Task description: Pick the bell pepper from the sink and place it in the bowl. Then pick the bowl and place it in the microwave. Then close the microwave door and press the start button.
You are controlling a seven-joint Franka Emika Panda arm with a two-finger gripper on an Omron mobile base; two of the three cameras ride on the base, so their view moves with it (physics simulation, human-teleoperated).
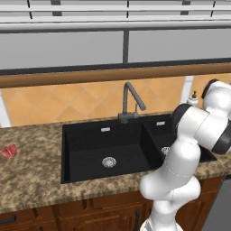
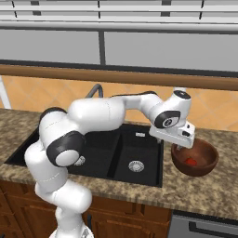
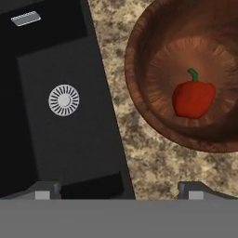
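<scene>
The bright red bell pepper (image 3: pixel 193 98) with a green stem lies inside the dark brown bowl (image 3: pixel 139 97), apart from my fingers. That bowl (image 2: pixel 207 166) stands on the granite counter right of the black sink (image 2: pixel 135 151), and the pepper (image 2: pixel 190 161) shows on its floor. My gripper (image 3: pixel 121 191) is open and holds nothing. It hovers over the strip of counter between the sink's narrow basin (image 3: pixel 65 139) and the bowl's rim. In the right base view the gripper (image 2: pixel 182 143) hangs just above the bowl's left edge. The microwave and its door are out of view.
A grey bent-neck faucet (image 1: pixel 131 101) rises behind the sink (image 1: pixel 106 146). A flat pinkish-red thing (image 1: pixel 9 151) lies on the counter far left. A soap dispenser (image 1: pixel 194 97) stands at the back right. Wooden cabinet fronts run below the counter edge.
</scene>
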